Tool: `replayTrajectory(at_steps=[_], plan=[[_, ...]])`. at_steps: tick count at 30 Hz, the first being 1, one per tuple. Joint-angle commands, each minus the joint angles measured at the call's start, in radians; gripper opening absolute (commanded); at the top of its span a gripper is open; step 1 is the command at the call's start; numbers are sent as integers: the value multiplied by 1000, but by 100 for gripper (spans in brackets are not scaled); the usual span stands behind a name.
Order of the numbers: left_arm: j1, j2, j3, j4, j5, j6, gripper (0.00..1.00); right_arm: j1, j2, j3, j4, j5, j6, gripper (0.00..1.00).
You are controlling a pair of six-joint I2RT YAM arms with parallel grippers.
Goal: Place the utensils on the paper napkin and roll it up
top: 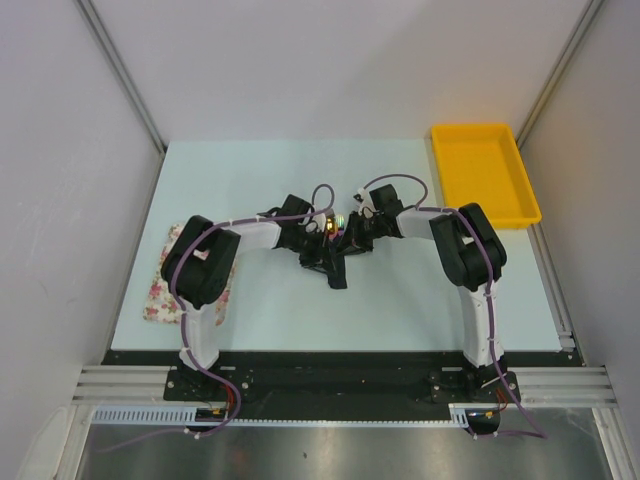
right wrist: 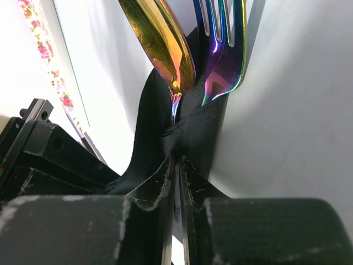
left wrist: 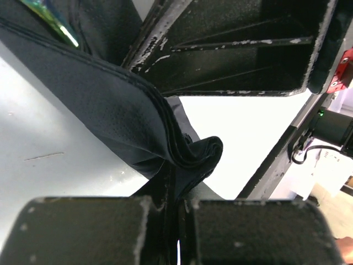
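Pale blue-green table (top: 400, 290) fills the walled cell, with the yellow tray (top: 485, 172) at its far right corner. Left of the tray and nearer the bases, the left arm (top: 205, 265) and right arm (top: 468, 245) fold inward and meet. Far to the tray's left, the floral mat (top: 165, 285) lies partly under the left arm. The paper napkin (right wrist: 193, 132) hangs bunched between both grippers, left of the tray. The left gripper (left wrist: 176, 226) is clamped tight on a folded edge; the right gripper (right wrist: 176, 182), on the side closer to the tray, pinches the wrap, jaws almost together. The utensils (right wrist: 165, 49) stick out of the napkin, one with a gold bowl, one with rainbow-tinted tines.
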Motion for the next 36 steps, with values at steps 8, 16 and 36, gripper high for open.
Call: replayTrajectory(at_steps=[8,16,36], plan=[[-48,-5,70,-22,-28,60,0,22,41,-3,-6,97,-33,10],[-39,76,54,-4,72,80,32,22,20,12,-12,65,-25,11],[-21,102,52,-4,72,107,72,-103,-111,146,-268,-55,-116,71]])
